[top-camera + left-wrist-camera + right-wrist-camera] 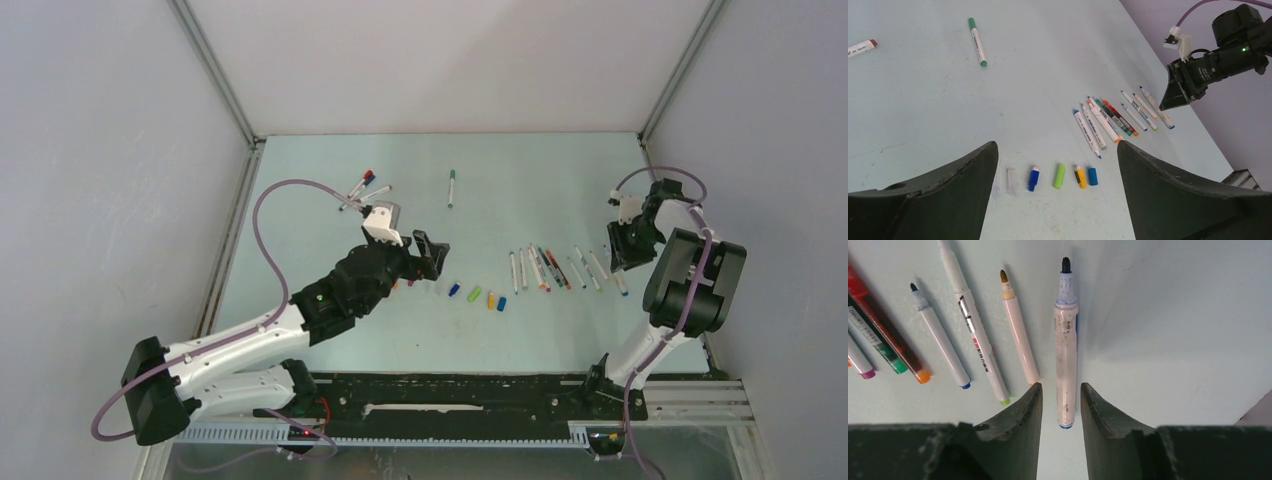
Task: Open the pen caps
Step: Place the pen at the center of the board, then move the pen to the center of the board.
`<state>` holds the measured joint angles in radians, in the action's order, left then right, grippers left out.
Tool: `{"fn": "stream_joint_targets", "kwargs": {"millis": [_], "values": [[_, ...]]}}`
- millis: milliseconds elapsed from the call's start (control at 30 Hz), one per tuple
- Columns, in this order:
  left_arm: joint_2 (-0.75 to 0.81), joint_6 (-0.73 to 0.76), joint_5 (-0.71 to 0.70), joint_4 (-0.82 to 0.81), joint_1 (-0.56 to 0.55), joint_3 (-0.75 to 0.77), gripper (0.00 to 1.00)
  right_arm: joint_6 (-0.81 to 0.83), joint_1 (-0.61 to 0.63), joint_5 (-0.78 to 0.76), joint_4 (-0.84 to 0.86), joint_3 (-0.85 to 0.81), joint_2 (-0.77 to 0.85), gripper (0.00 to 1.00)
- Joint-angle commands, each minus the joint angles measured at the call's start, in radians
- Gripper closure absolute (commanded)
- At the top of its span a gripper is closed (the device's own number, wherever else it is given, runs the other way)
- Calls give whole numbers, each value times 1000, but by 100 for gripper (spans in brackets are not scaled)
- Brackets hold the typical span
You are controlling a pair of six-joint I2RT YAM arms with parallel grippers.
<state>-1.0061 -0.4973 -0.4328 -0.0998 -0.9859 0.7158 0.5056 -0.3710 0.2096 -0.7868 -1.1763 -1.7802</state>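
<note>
Right gripper (1061,405): jaws narrow, straddling uncapped pen (1066,347), not pinching. Left gripper (1055,170): wide, above loose caps (1059,176).

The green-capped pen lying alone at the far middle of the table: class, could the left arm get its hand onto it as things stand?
Probably yes. The green-capped pen lies alone on bare table, and the left hand hangs open just short of it, with nothing between.
</note>
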Motion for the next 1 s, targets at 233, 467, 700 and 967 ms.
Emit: {"fn": "stream_joint_targets", "kwargs": {"millis": [233,467,700,967], "values": [[-54,-49,137,-89,68,-12,4,-5,-6,96,0,-14,126,64],[-118,-130,255,-118,161,-23,4,-21,-6,208,6,-13,237,64],[-200,-136,318,-44,230,51,4,-66,-4,341,34,-12,369,64],[-418,-87,386,210,304,291,5,-145,56,434,134,-10,587,61]]}}
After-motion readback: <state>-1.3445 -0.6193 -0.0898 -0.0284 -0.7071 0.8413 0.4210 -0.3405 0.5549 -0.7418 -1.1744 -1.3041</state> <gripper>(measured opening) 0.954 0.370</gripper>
